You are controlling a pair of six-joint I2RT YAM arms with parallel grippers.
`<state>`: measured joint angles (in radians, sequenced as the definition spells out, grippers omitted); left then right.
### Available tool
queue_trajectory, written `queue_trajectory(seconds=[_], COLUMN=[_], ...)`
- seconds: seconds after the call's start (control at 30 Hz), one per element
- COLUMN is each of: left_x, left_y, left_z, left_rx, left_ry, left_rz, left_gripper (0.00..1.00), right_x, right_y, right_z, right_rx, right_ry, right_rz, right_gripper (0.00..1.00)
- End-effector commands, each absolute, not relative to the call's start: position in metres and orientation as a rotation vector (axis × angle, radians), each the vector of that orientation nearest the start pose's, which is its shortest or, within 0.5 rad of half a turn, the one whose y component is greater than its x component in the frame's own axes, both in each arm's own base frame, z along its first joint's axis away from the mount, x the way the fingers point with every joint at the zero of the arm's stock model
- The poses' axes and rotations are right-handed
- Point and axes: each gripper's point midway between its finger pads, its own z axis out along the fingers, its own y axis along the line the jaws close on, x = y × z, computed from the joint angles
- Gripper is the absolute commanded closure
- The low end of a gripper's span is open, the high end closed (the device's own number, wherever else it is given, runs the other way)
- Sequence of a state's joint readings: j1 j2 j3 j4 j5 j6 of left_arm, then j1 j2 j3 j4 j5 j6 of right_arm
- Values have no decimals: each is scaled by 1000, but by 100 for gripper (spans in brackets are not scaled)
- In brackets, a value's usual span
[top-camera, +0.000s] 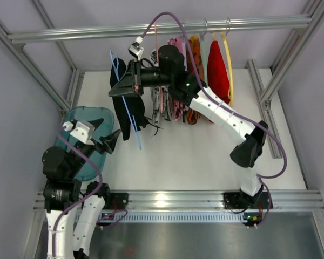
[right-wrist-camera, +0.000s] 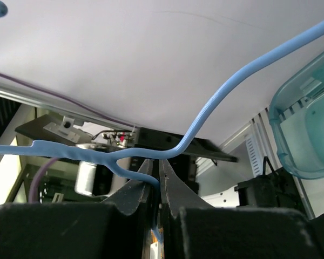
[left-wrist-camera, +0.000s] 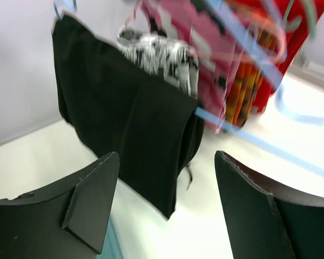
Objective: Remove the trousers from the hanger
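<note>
Clamping hanger (right-wrist-camera: 216, 97) w/ R fingers (right-wrist-camera: 171, 195); L fingers (left-wrist-camera: 92, 199) spread, empty.

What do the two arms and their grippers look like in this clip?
The left arm and right arm have white shells, black joints and black wedge-shaped fingers. A purple cable runs along each, with a white camera block at the wrist.

Hook of hanger (top-camera: 134, 129) behind right claw (top-camera: 116, 90) (top view); left-wrist clothes (left-wrist-camera: 243, 81) a blur
</note>
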<state>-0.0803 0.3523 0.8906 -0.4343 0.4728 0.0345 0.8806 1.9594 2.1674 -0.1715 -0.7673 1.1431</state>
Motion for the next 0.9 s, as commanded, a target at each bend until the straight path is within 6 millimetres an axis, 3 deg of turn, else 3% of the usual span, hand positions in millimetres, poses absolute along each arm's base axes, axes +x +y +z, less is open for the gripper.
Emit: queue_trajectory(seconds=[0.0,0.03,0.07,0.1,0.3,0.47,0.63,0.73,0.83,0.87], left_x=[186,187,191,194,224,252,268,283,291,291], left_y=[-91,-94,-97,-99,-112,-112,-108,-96,-85,-84], left_z=[324,320,314,309,297,305,303,300,301,302], left_rx=[606,643,683,702,752,672,623,553,496,476], left_ry=[1470,1465,1469,1474,1450,1425,1405,1417,1414,1415], left_rz=[-290,-294,-293,-304,-361,-369,-348,-281,-223,-229], left_gripper=[22,17,4,2,2,4,4,11,32,44], right_x=[184,183,181,182,181,179,176,173,171,171], right_y=[459,458,459,458,462,464,466,466,464,464], right_z=[549,550,551,552,550,552,553,555,557,556], right_rx=[-661,-655,-653,-646,-611,-603,-603,-609,-619,-617], right_ry=[1589,1595,1595,1598,1642,1646,1648,1643,1632,1634], right_rz=[2106,2116,2122,2124,2140,2145,2157,2161,2155,2149], right_gripper=[100,100,100,100,100,100,100,100,100,100])
